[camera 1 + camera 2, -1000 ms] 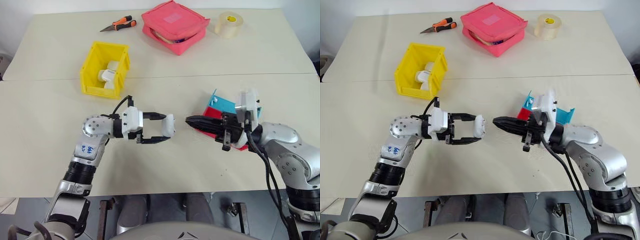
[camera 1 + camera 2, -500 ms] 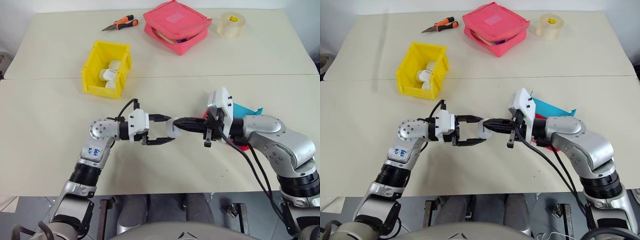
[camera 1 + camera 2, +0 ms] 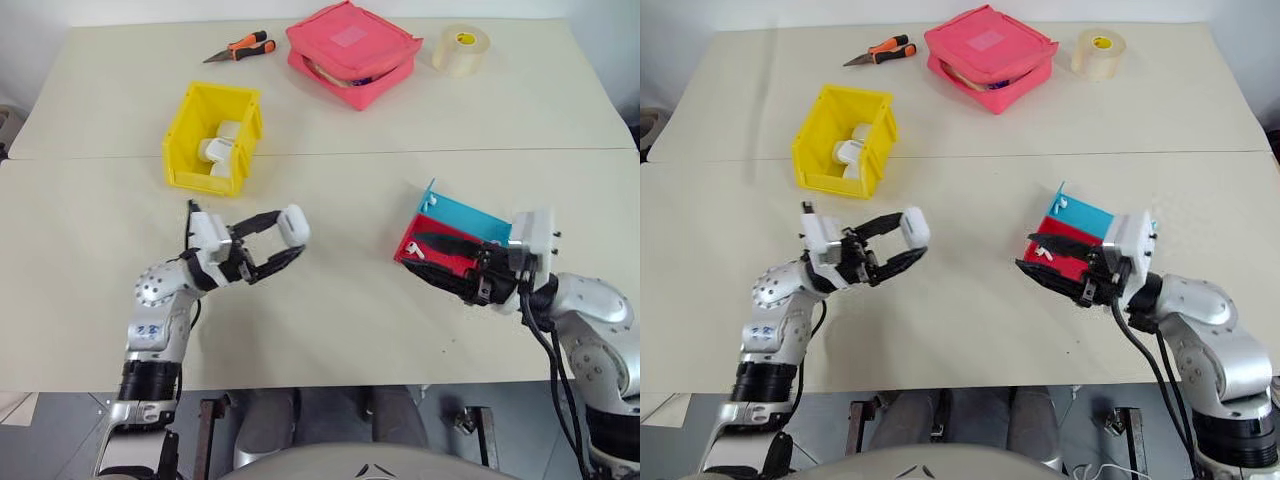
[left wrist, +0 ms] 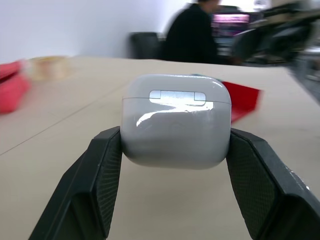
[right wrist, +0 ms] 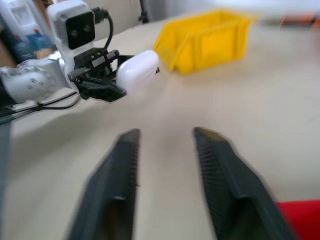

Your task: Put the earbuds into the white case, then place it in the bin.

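Two grippers that met over the middle of the table half a second ago have drawn apart: the left gripper has swung back toward the yellow bin with the white case clenched between its fingers, and the right gripper has pulled back over the red tray, its jaws now parted and empty in the right wrist view. The case's lid looks closed in the left wrist view, its hinge plate facing the camera, so the loading step is probably finished, although one small white earbud-like piece shows on the red tray. The case sits squarely between the left fingers, pinched on both sides, held off the table near the yellow bin's low front. Carrying it over that front is what remains.
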`<state>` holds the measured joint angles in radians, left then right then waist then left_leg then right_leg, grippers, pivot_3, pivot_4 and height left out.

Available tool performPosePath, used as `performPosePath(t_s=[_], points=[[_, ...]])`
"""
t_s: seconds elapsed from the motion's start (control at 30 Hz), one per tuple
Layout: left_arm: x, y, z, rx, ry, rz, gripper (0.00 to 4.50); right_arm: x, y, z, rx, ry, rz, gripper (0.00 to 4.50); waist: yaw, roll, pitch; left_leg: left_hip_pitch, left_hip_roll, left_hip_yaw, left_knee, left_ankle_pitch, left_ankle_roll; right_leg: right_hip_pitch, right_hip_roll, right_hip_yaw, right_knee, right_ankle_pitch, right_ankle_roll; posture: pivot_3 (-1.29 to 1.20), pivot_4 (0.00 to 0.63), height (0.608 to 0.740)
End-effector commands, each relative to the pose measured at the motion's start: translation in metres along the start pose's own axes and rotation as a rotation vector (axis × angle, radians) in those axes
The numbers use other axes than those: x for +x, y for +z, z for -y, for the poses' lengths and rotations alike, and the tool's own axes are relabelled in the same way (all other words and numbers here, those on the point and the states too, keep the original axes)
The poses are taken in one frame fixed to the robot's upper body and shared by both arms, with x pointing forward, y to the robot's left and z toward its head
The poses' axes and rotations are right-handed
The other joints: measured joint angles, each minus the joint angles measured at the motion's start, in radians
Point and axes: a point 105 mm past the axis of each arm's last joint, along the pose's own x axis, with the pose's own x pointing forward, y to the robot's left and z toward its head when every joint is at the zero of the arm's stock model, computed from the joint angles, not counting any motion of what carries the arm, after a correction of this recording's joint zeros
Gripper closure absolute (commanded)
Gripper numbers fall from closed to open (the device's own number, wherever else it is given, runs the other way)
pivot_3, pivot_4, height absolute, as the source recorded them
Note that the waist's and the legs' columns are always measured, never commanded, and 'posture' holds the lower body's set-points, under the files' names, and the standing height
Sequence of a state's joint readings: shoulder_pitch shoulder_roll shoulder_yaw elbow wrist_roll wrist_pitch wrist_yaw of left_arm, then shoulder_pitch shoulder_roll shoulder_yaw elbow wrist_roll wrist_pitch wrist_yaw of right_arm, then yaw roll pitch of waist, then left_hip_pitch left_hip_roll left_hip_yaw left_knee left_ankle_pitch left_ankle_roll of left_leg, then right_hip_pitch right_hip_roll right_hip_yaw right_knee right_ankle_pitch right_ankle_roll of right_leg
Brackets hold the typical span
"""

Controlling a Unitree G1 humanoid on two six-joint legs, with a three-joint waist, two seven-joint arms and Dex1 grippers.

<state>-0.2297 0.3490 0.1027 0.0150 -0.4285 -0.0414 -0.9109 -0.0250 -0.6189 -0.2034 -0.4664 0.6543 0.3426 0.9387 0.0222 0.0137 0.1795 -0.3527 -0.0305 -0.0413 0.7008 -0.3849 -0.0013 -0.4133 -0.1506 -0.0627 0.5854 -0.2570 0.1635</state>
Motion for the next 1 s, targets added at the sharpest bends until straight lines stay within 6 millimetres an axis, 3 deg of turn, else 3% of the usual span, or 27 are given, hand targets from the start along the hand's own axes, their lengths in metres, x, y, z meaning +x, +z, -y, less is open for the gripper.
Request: performPosePath(t_s=[0.03,0.13,0.17,0.33,0.57,0.77,0.93,1.0], points=[[-0.023,0.013,-0.034,-0.035,0.303,0.028,1.75,-0.005,0.019,0.004,-0.150,-0.068,0.098,1.13,0.000,0.000,0.000,0.001,0.000,0.000,0.000,0.000,0.000,0.000,0.000,0.000,0.000,0.000,0.000,0.00,0.150,0.740],[-0.043,0.021,-0.053,-0.057,0.491,0.068,1.75,-0.005,0.021,0.006,-0.195,-0.110,0.135,0.12,0.000,0.000,0.000,0.001,0.000,-0.001,0.000,0.000,0.000,0.000,0.000,0.000,0.001,0.000,0.000,0.00,0.150,0.740],[-0.045,0.024,-0.055,-0.068,0.508,0.083,1.75,-0.005,0.022,0.006,-0.203,-0.116,0.145,0.05,0.000,0.000,0.000,0.001,0.000,-0.001,0.000,0.000,0.000,0.000,0.000,0.001,0.000,0.000,0.000,0.00,0.150,0.740],[-0.050,0.032,-0.086,-0.139,0.670,0.061,1.75,-0.001,0.018,0.015,-0.196,-0.154,0.149,0.05,0.005,-0.002,0.000,0.001,-0.001,-0.001,0.000,0.000,0.000,0.001,0.000,0.000,0.000,0.000,0.000,0.00,0.150,0.740],[-0.015,0.036,-0.142,-0.085,0.718,-0.080,1.75,0.013,0.014,0.019,-0.197,-0.126,0.131,0.05,0.000,-0.002,0.000,0.001,-0.001,0.000,0.000,0.000,0.000,0.001,0.000,0.000,0.001,0.000,0.000,0.00,0.150,0.740],[0.006,0.036,-0.158,-0.075,0.721,-0.112,1.75,0.019,0.016,0.019,-0.202,-0.107,0.130,0.05,-0.009,-0.002,0.000,0.001,-0.002,0.000,-0.002,0.000,0.000,0.000,0.000,-0.001,0.000,0.000,0.000,0.00,0.150,0.740],[0.013,0.043,-0.151,-0.055,0.675,-0.067,0.09,0.022,0.016,0.016,-0.196,-0.097,0.132,0.00,-0.019,-0.003,0.000,0.001,-0.001,0.000,-0.001,0.000,0.000,0.000,0.000,-0.002,0.000,0.000,0.000,0.00,0.150,0.740],[0.010,0.051,-0.144,-0.034,0.646,-0.025,0.04,0.022,0.016,0.015,-0.188,-0.094,0.129,0.00,-0.022,-0.003,0.000,0.001,-0.001,0.000,-0.001,0.000,0.000,0.000,0.000,-0.002,0.000,0.000,0.000,0.00,0.150,0.740]])
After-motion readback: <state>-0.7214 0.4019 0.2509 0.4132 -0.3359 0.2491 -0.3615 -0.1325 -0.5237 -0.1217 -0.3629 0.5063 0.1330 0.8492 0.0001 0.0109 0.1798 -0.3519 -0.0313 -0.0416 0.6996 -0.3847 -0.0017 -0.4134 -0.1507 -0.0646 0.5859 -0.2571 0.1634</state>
